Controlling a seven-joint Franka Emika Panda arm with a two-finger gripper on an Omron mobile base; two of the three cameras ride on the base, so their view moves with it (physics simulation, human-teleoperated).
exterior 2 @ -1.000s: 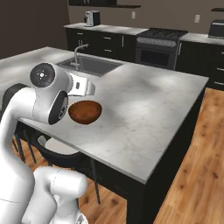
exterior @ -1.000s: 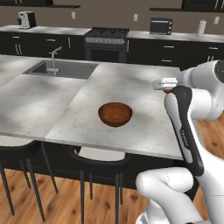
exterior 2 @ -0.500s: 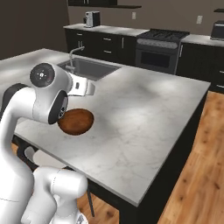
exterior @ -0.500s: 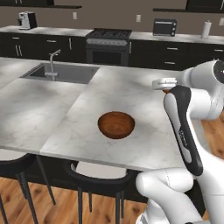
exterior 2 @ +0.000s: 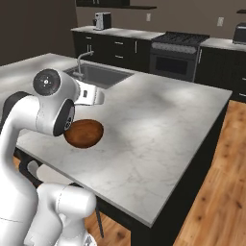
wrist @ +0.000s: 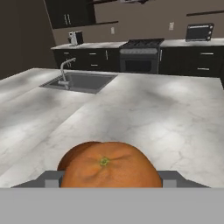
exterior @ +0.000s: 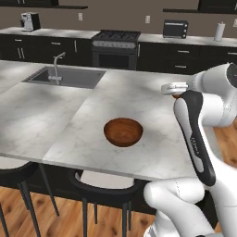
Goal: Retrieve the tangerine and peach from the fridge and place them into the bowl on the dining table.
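My gripper (wrist: 111,180) is shut on the tangerine (wrist: 107,168), a plain orange fruit with a small stem dimple, held between both fingers (wrist: 50,179). Just behind the fruit peeks the rim of the reddish-brown bowl (wrist: 72,155). From the base, the bowl (exterior: 122,132) (exterior 2: 84,133) sits near the front edge of the marble dining table (exterior: 152,106) (exterior 2: 158,129). The gripper (exterior: 176,89) (exterior 2: 92,95) hovers above the table, to the right of the bowl and higher than it. The peach and the fridge are out of view.
A built-in sink (exterior: 65,76) with a faucet lies at the table's far left. Dark stools (exterior: 106,185) stand under the near edge. A stove (exterior: 115,39) and dark wall cabinets line the back. Wood floor (exterior 2: 216,192) runs along the right.
The base has driven and both base views have shifted, so the table and bowl sit lower in frame than a second ago. The arm keeps its pose with the tangerine still gripped.
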